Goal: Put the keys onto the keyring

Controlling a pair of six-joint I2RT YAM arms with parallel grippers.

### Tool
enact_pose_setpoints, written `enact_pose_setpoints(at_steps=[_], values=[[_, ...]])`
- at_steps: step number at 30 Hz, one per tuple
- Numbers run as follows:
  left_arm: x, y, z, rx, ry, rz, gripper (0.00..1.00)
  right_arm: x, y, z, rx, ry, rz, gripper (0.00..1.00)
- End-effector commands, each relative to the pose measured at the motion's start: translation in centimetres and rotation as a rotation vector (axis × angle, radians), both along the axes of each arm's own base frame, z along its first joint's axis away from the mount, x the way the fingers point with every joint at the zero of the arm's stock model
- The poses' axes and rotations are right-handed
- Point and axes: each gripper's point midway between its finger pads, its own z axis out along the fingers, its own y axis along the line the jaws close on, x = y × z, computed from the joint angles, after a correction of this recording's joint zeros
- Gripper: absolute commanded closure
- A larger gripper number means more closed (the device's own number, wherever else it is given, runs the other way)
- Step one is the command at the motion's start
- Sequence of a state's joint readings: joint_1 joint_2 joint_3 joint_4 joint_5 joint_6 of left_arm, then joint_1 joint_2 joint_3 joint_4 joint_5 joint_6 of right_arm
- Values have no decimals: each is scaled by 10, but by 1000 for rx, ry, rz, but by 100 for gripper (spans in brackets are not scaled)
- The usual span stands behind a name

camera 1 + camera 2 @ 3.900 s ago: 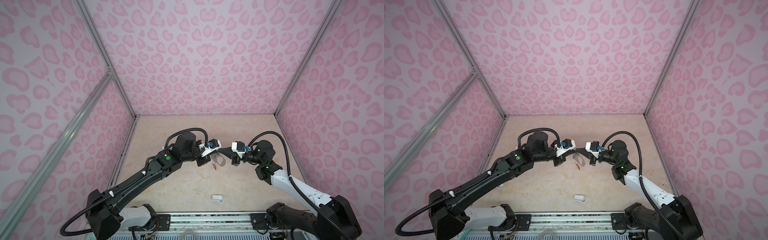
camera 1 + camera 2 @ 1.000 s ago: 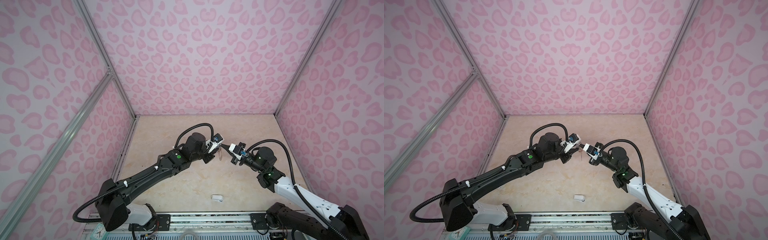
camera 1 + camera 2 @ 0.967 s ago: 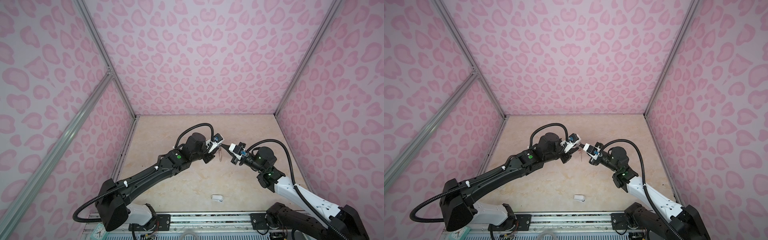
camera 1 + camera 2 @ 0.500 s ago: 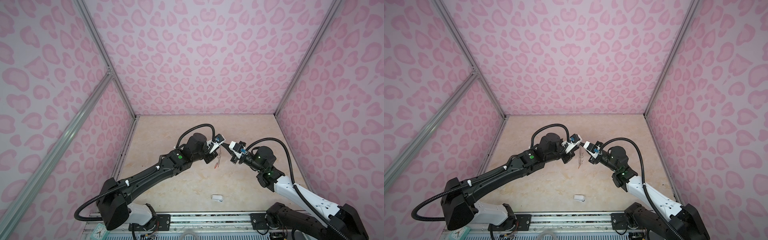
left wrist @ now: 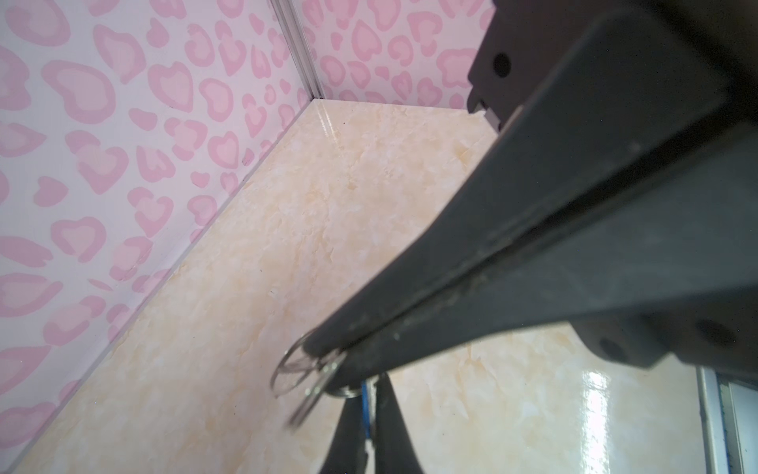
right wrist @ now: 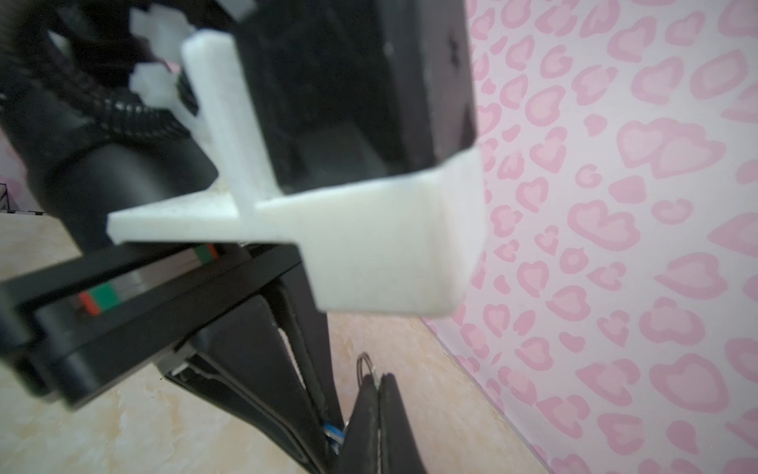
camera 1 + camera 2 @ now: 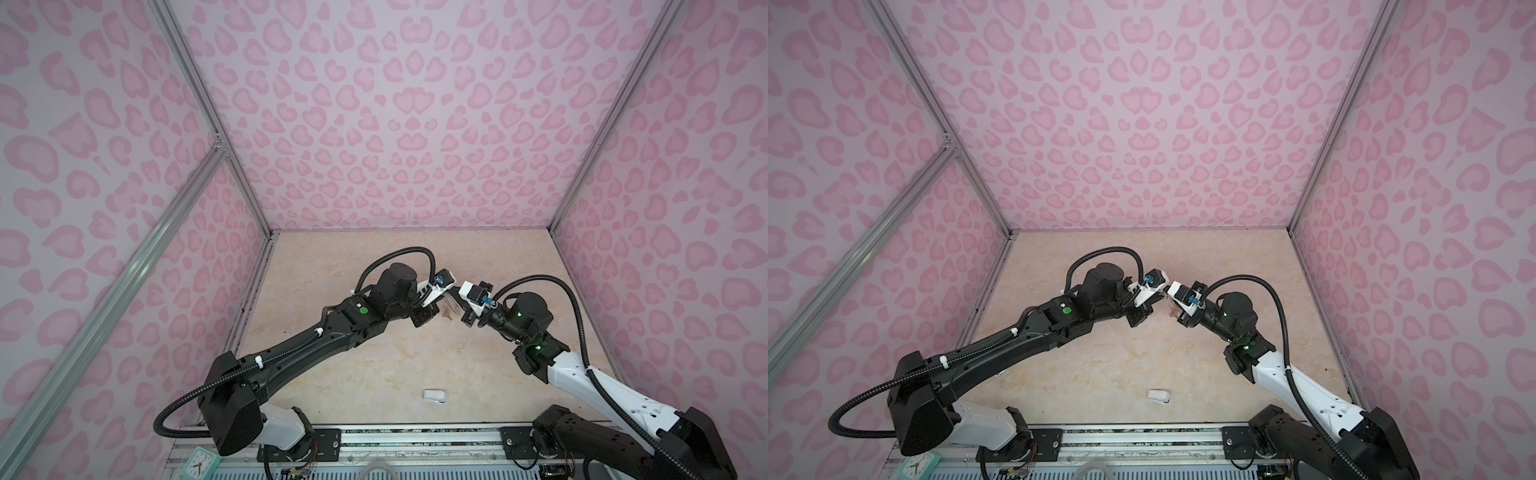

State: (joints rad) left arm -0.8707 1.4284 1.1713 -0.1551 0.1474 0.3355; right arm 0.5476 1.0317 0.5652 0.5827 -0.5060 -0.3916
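Both grippers meet above the middle of the table. The keyring (image 7: 449,306) hangs between them with a small brownish see-through plate, its rounded edge (image 5: 289,369) next to a silver key (image 5: 313,392). My left gripper (image 5: 371,383) is shut on the blue tag (image 5: 365,406) of a key. My right gripper (image 6: 379,379) is shut on the keyring, and a wire ring (image 6: 363,365) pokes out past its tips. The blue tag (image 6: 333,433) also shows beside the right gripper's fingers. In both top views the two grippers' tips nearly touch. The orange-red tag cannot be made out.
A small white rounded object (image 7: 434,396) lies on the marble table near the front edge. Pink patterned walls close in the back and both sides. A metal rail (image 7: 374,434) runs along the front by the arm bases.
The left gripper has closed over the last second. Since the earliest frames both arms have drawn closer together and shifted slightly toward the back.
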Motion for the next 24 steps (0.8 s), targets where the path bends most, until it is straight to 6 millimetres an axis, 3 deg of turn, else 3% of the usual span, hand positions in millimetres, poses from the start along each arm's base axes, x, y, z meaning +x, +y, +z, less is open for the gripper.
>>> enact_pose_setpoints(at_steps=[1,6,17,24], values=[[-9,6,2,35,-29,-52,97,-6,-1,0,-39,-53,28,100],[-15,16,2,43,-2,-89,97,-11,-6,0,-46,-66,55,100],[-24,17,1,79,38,-157,97,-25,-1,-2,-52,-60,148,100],[-29,21,0,104,58,-191,97,-30,-1,-14,-110,-45,179,100]])
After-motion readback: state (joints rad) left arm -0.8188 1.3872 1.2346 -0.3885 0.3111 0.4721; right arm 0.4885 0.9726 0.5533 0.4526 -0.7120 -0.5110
